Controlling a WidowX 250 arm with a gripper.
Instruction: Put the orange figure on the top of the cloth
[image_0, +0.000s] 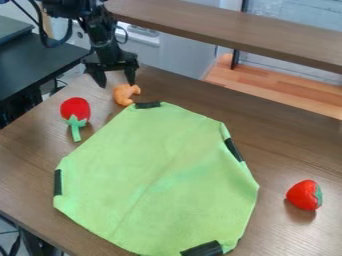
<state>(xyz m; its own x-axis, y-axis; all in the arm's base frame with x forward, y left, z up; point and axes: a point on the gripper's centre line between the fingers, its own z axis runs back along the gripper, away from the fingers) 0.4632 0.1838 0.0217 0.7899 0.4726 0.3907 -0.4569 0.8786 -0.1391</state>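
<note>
The lime-green cloth (160, 175) looks matt and soft (faintly creased, too); the wood-grain tabletop (280, 145) looks smooth.

The cloth (160, 180) is lime green, the figure (125, 93) orange, the strawberry (305, 195) red with green leaves.

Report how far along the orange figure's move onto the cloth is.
Only the setup looks done: the light-green cloth lies spread on the brown wooden table. The small orange figure sits beside it, off the cloth. Nothing appears in hand; the black gripper hangs open by the figure. Left: grasp, lift, place on the cloth.
</note>
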